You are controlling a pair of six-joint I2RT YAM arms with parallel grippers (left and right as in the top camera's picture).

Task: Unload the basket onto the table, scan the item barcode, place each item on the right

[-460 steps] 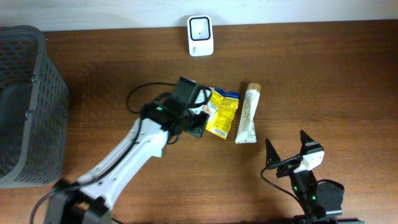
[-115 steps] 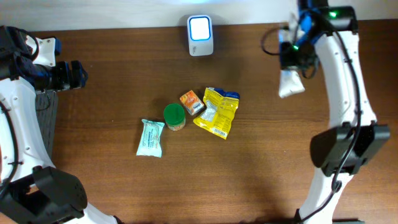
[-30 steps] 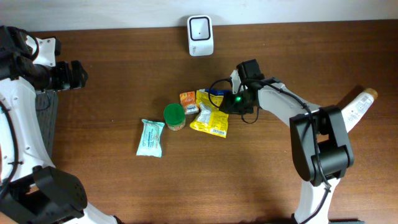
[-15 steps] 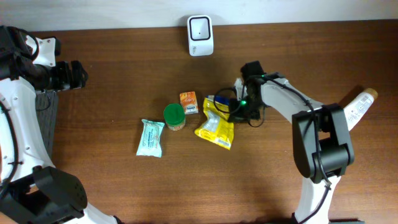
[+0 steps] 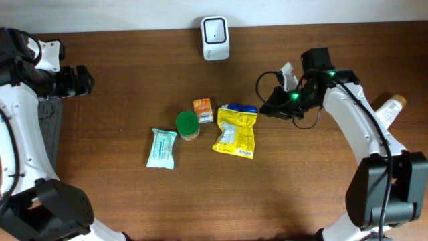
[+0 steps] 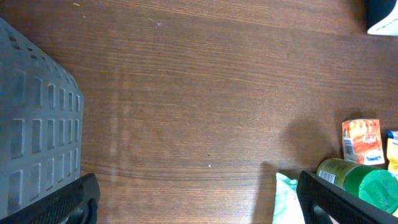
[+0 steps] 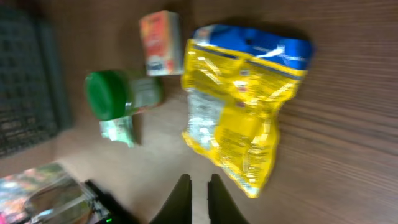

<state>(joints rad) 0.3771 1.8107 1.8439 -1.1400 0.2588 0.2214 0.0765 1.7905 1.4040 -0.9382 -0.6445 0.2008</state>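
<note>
Right gripper (image 7: 199, 179), jaws closed on nothing, is pulling back from the yellow packet (image 5: 235, 130), now lying flat just ahead of its fingertips, turned since earlier; its print is showing too blurred to read.

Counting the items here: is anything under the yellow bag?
Nothing sticks out around the yellow bag, which lies on the table. Whatever its body covers cannot be seen.

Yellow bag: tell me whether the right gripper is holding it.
No, the yellow bag lies flat on the table, apart from the shut right gripper.
</note>
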